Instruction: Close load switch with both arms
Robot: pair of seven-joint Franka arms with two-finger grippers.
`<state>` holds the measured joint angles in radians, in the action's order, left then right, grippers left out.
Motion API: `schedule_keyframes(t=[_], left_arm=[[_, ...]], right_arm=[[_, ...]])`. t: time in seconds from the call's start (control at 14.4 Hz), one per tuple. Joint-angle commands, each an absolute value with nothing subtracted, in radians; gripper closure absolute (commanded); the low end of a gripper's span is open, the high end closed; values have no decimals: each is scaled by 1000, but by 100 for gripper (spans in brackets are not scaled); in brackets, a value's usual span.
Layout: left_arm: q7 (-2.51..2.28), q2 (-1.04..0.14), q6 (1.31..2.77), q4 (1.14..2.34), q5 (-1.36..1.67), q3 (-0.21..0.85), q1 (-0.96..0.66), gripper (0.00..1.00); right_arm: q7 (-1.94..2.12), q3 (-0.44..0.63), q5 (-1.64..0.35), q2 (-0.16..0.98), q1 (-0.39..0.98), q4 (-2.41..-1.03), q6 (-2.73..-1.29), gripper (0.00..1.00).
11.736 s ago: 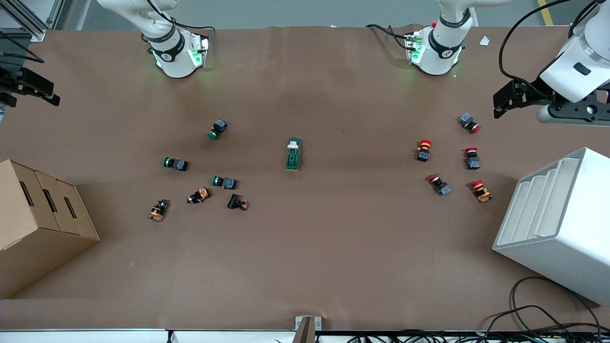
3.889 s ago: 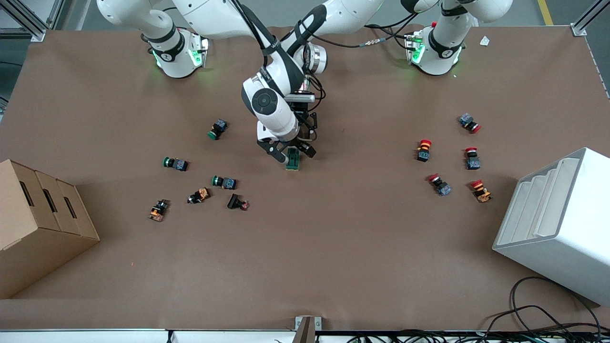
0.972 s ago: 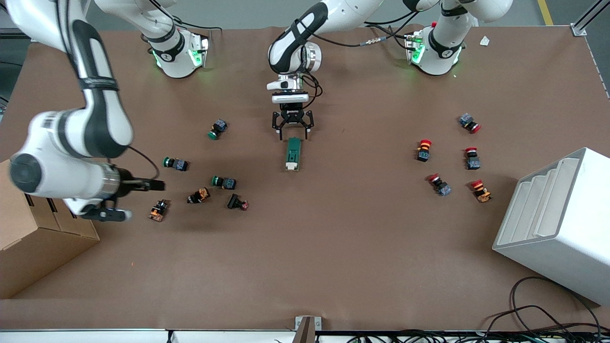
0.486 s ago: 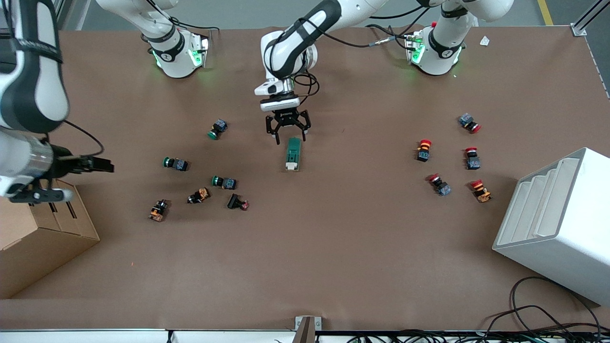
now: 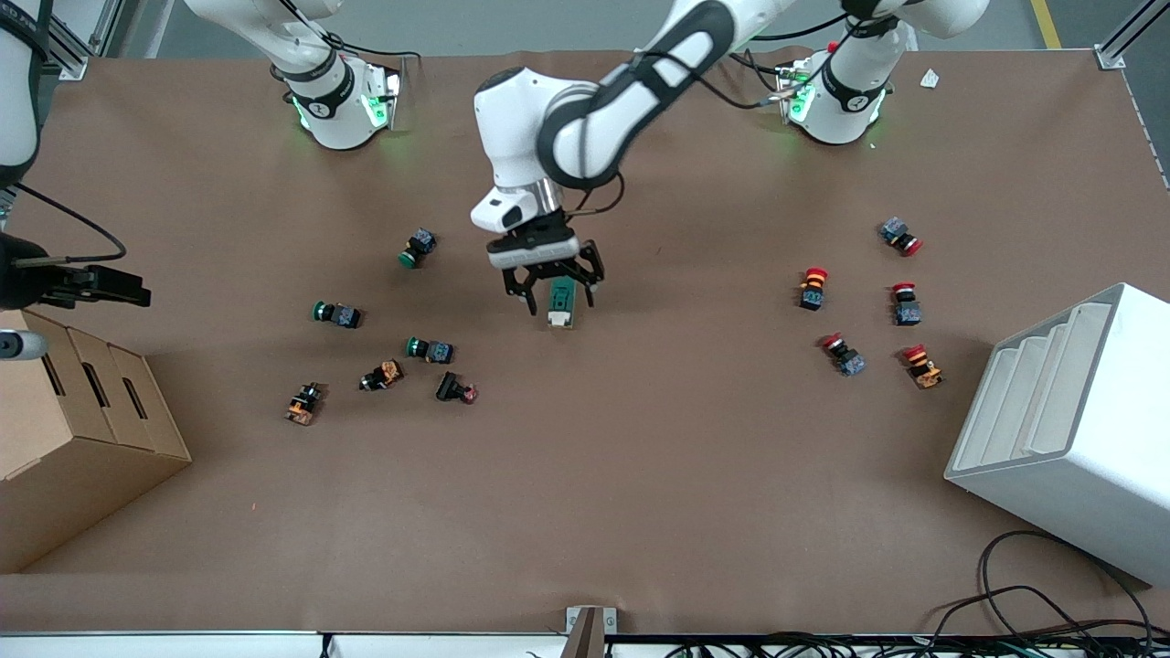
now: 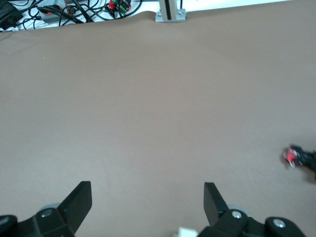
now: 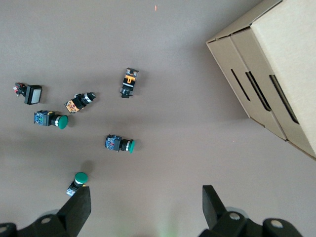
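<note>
The load switch [image 5: 560, 304] is a dark green block in the middle of the table, its cream lever [image 5: 556, 319] at the end nearer the front camera. My left gripper [image 5: 558, 294] is open over the switch, well above it and not touching it. In the left wrist view the left gripper [image 6: 147, 192] is open and only the lever's cream tip [image 6: 186, 232] shows. My right gripper [image 5: 128, 285] is up in the air over the table's edge at the right arm's end. It is open and empty in the right wrist view [image 7: 146, 195].
Green push buttons [image 5: 336, 313] and other small buttons [image 5: 381, 375] lie toward the right arm's end, by a cardboard box [image 5: 82, 420], which also shows in the right wrist view [image 7: 276, 64]. Red push buttons [image 5: 813, 287] and a white rack [image 5: 1069, 429] are toward the left arm's end.
My left gripper has moved from just past the switch's farther end to over the switch, still open. My right arm has drawn back toward its end of the table.
</note>
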<state>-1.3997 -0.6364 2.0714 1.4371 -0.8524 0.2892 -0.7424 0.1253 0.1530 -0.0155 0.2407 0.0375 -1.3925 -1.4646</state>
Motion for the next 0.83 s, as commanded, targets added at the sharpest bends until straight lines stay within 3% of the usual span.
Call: schedule_keyframes(t=[0.0, 0.76], left_arm=[[-1183, -542, 2075, 1453, -708, 296, -639, 0], [-485, -351, 2014, 1427, -310, 296, -195, 0]], right_arm=[[129, 133, 5, 250, 3, -1370, -1451, 0], [74, 129, -31, 215, -2, -1333, -1365, 0]])
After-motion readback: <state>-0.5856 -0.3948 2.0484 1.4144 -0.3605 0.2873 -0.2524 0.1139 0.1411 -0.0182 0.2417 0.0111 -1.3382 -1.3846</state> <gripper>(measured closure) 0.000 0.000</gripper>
